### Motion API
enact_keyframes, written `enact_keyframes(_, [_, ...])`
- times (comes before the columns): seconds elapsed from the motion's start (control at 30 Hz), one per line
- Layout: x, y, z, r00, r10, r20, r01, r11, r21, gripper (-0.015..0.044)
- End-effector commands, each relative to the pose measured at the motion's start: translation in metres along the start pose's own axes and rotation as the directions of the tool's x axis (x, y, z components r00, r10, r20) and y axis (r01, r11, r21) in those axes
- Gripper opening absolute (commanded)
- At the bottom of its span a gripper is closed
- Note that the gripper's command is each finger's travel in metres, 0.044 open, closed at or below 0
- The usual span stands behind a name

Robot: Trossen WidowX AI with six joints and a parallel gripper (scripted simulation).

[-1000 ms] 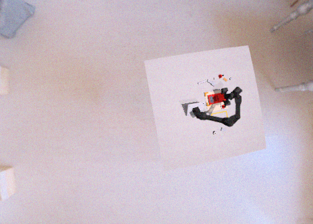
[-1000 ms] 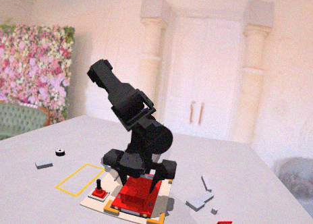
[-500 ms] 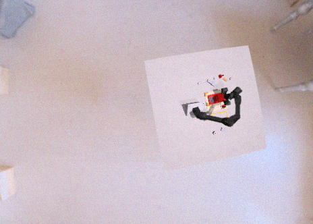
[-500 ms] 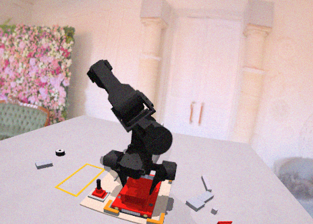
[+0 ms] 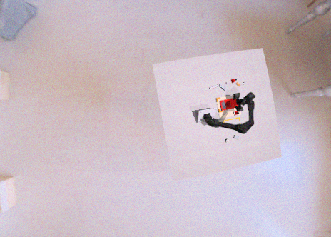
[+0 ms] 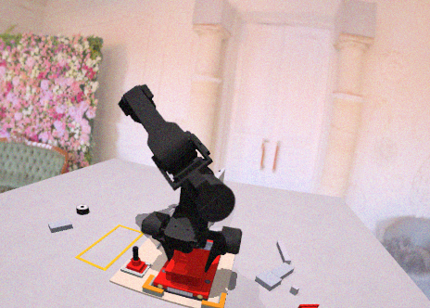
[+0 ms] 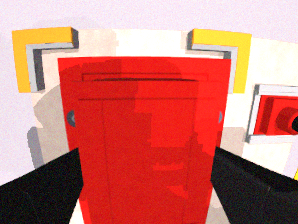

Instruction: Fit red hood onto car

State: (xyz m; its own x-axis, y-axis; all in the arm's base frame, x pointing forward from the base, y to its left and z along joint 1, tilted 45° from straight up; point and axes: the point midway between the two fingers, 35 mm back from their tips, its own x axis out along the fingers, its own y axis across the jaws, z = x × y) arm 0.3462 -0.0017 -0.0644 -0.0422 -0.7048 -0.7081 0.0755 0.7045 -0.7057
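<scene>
The red hood (image 6: 187, 259) (image 7: 145, 130) is between my fingers, over the red car chassis (image 6: 180, 291). My gripper (image 5: 236, 102) (image 6: 188, 265) (image 7: 147, 151) is shut on the hood, one finger on each side. Grey round spots show near both side edges of the red surface in the wrist view. The chassis sits on the cream jig board (image 6: 122, 276) (image 7: 135, 40), between an orange corner bracket (image 7: 45, 37) and a second bracket (image 7: 220, 37). The engine and pegs are not clearly visible. Whether the hood touches the deck, I cannot tell.
A red knob piece (image 6: 135, 264) (image 7: 280, 117) stands in a small grey-rimmed holder beside the chassis. A yellow outline (image 6: 98, 241) lies beyond it. Grey blocks (image 6: 269, 279) lie on the other side. A grey bar (image 6: 60, 226) and a dark ring (image 6: 82, 210) lie farther left.
</scene>
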Motion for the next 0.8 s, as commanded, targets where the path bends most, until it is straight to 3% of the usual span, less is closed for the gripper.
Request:
enact_keyframes(0.0, [0.0010,0.0002,-0.0015,1.000,-0.002,-0.003,0.002,1.000,-0.007,0.0000])
enact_keyframes(0.17, [0.0000,0.0000,0.0000,1.000,0.000,0.000,0.000,1.000,0.000,0.0000])
enact_keyframes(0.7, [0.0001,0.0001,-0.0002,1.000,0.000,-0.001,0.000,1.000,-0.001,0.0420])
enact_keyframes(0.77, [0.0001,0.0001,-0.0002,1.000,0.000,-0.001,0.000,1.000,-0.001,0.0440])
